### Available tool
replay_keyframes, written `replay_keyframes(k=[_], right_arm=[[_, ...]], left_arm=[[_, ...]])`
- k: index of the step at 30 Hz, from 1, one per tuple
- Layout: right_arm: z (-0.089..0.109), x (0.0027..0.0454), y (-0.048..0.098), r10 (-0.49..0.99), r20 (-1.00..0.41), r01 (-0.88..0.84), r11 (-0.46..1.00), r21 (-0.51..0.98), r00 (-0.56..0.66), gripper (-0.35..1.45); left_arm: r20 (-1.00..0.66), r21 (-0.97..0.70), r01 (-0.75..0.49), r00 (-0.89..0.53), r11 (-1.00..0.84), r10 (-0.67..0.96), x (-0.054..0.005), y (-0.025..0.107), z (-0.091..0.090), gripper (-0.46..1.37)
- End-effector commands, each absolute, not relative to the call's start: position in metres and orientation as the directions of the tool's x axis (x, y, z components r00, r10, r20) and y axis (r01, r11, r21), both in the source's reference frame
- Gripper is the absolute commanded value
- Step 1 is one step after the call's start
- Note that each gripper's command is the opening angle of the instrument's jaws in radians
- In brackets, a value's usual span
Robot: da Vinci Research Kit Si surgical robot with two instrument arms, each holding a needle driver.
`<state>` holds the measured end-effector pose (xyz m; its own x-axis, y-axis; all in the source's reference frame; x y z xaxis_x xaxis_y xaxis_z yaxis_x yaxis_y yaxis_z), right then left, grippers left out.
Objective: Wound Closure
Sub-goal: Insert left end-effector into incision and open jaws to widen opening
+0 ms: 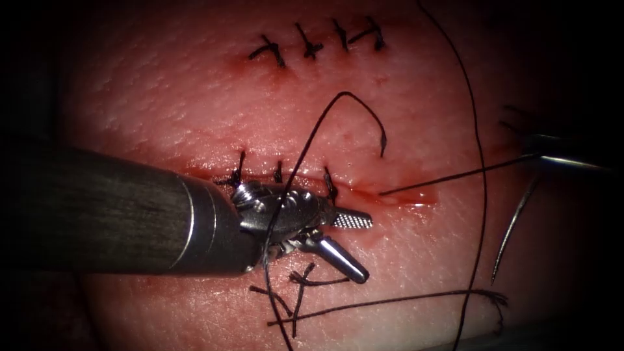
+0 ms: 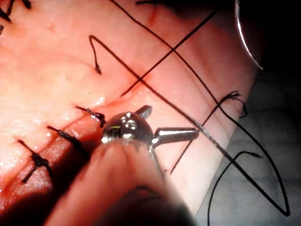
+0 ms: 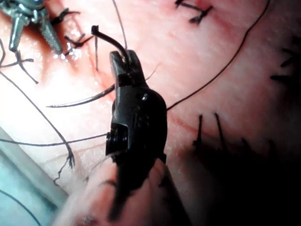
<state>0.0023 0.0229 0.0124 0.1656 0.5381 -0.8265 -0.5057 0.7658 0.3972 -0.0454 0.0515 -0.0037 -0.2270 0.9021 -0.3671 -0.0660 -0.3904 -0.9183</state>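
The cut (image 1: 364, 192) runs across the tissue (image 1: 195, 104), with three stitches along its left part. My left tool (image 1: 367, 248) lies over the cut with jaws open and empty (image 2: 174, 121); a strand of thread drapes over its wrist. At the far right, my right tool (image 1: 538, 155) is shut on the thread (image 1: 455, 174), which runs taut to the cut's open right end. The curved needle (image 1: 513, 227) is held in those jaws, its point below them, out of the tissue, right of the cut. Up close, the right tool (image 3: 124, 54) pinches thread and the needle (image 3: 80, 100).
A row of older stitches (image 1: 312, 45) sits on the far tissue. Cut thread ends (image 1: 302, 279) lie near the left tool. A long slack strand (image 1: 480, 143) loops down the right side. Red fluid (image 1: 406, 198) pools at the cut's right end.
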Motion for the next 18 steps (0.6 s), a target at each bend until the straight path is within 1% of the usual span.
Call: replay_keyframes(k=[1, 3, 6, 7, 8, 10, 11, 15, 18], right_arm=[[0.0123, 0.0023, 0.0229, 0.536, -0.828, -0.510, 0.765, 0.393, 0.167, -0.35], [0.0117, 0.0018, 0.0232, 0.532, -0.832, -0.509, 0.765, 0.393, 0.157, -0.35], [0.0113, 0.0016, 0.0234, 0.529, -0.834, -0.515, 0.764, 0.389, 0.155, -0.35], [0.0112, 0.0017, 0.0234, 0.525, -0.836, -0.515, 0.766, 0.384, 0.158, -0.35], [0.0112, 0.0017, 0.0234, 0.525, -0.837, -0.513, 0.767, 0.385, 0.157, -0.35], [0.0114, 0.0020, 0.0232, 0.523, -0.838, -0.513, 0.768, 0.384, 0.156, -0.35], [0.0114, 0.0021, 0.0232, 0.522, -0.839, -0.511, 0.769, 0.384, 0.156, -0.35], [0.0115, 0.0026, 0.0230, 0.520, -0.840, -0.506, 0.772, 0.386, 0.152, -0.35], [0.0115, 0.0032, 0.0229, 0.519, -0.842, -0.496, 0.775, 0.390, 0.148, -0.35]], left_arm=[[-0.368, -0.918, -0.069, -0.226, -0.392, 0.902, -0.0454, 0.0514, -0.0036, 0.69], [-0.370, -0.916, -0.075, -0.224, -0.394, 0.902, -0.0454, 0.0513, -0.0035, 0.56], [-0.394, -0.899, -0.119, -0.200, -0.421, 0.897, -0.0456, 0.0513, -0.0034, 0.50], [-0.403, -0.893, -0.131, -0.194, -0.431, 0.894, -0.0457, 0.0513, -0.0034, 0.46], [-0.412, -0.887, -0.142, -0.188, -0.440, 0.892, -0.0458, 0.0514, -0.0033, 0.44], [-0.425, -0.880, -0.142, -0.190, -0.453, 0.885, -0.0462, 0.0516, -0.0031, 0.50], [-0.423, -0.881, -0.144, -0.189, -0.452, 0.886, -0.0462, 0.0517, -0.0031, 0.49], [-0.423, -0.880, -0.148, -0.190, -0.452, 0.886, -0.0464, 0.0522, -0.0024, 0.42], [-0.427, -0.864, -0.178, -0.237, -0.472, 0.872, -0.0465, 0.0526, -0.0016, 0.39]])
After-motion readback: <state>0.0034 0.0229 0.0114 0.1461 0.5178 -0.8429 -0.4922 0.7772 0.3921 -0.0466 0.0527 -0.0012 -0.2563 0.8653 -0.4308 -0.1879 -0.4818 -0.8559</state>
